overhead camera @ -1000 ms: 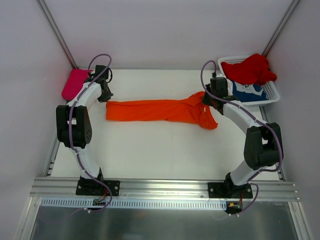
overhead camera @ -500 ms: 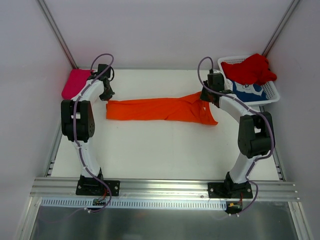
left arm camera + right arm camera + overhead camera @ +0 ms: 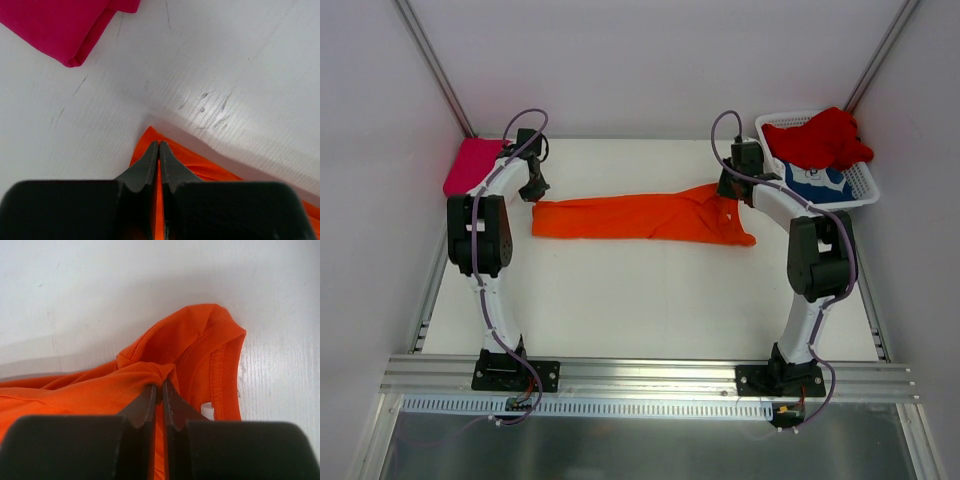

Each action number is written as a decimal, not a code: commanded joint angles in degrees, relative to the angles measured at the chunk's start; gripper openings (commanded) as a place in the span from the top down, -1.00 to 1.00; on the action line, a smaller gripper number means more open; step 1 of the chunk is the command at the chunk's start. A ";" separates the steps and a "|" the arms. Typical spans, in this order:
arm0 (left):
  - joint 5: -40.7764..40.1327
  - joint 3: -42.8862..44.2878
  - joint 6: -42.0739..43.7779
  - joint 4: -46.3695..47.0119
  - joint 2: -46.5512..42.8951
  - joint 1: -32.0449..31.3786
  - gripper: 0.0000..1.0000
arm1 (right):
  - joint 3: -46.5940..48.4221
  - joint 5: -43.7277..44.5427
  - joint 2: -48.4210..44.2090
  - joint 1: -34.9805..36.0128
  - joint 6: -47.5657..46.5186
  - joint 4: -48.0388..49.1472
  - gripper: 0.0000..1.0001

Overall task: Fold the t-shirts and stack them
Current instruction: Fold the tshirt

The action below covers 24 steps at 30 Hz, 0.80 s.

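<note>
The orange t-shirt (image 3: pixel 640 218) lies as a long band across the table's far half. My left gripper (image 3: pixel 537 196) is shut on its left end; in the left wrist view orange cloth (image 3: pixel 200 162) sits pinched between the closed jaws of that gripper (image 3: pixel 158 146). My right gripper (image 3: pixel 728 192) is shut on the bunched cloth near the collar (image 3: pixel 220 370), with its tips (image 3: pixel 161 384) closed on a fold. A folded magenta-pink t-shirt (image 3: pixel 470 166) lies at the far left, also seen as a pink t-shirt (image 3: pixel 60 25) in the left wrist view. A red t-shirt (image 3: pixel 820 138) and a blue t-shirt (image 3: pixel 815 185) sit in the basket.
The white lattice basket (image 3: pixel 865 185) stands at the far right corner, close behind my right arm. Grey walls close in the table on three sides. A metal rail (image 3: pixel 650 375) runs along the near edge by the arm bases.
Both arms have moved lower, carrying the orange t-shirt's two ends slightly toward the table. The shirt's right end is still bunched. Both grips stay closed.
</note>
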 commanded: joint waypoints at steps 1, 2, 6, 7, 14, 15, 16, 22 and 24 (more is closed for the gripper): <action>0.10 2.55 1.52 0.25 0.64 0.88 1.00 | 3.59 -0.01 0.90 -0.86 -0.55 0.46 0.99; 0.27 2.72 1.52 0.16 0.81 0.88 1.00 | 4.03 -0.01 1.16 -0.86 -0.64 0.38 0.99; 0.19 3.16 1.61 0.16 1.25 0.88 1.00 | 4.65 -0.18 2.04 -0.86 -0.73 0.02 0.99; 0.19 3.25 1.70 0.16 1.43 0.88 1.00 | 4.65 -0.18 2.13 -0.86 -0.81 -0.15 0.99; 0.36 3.08 1.87 0.16 1.35 0.97 0.17 | 5.00 -0.10 2.48 -0.86 -0.99 -0.94 0.23; 0.28 3.08 1.96 0.16 1.17 0.97 -0.04 | 4.91 -0.10 2.48 -0.86 -0.99 -1.12 0.11; 0.19 2.99 2.05 0.16 0.82 0.97 -0.22 | 4.82 -0.01 2.39 -0.86 -1.08 -1.29 0.01; -1.22 2.29 2.75 0.16 -1.37 0.97 -0.73 | 4.21 -0.01 1.25 -0.86 -0.99 -1.29 -0.10; -1.22 2.02 2.66 0.16 -2.08 0.97 -0.74 | 3.94 0.08 0.64 -0.86 -1.08 -1.21 -0.10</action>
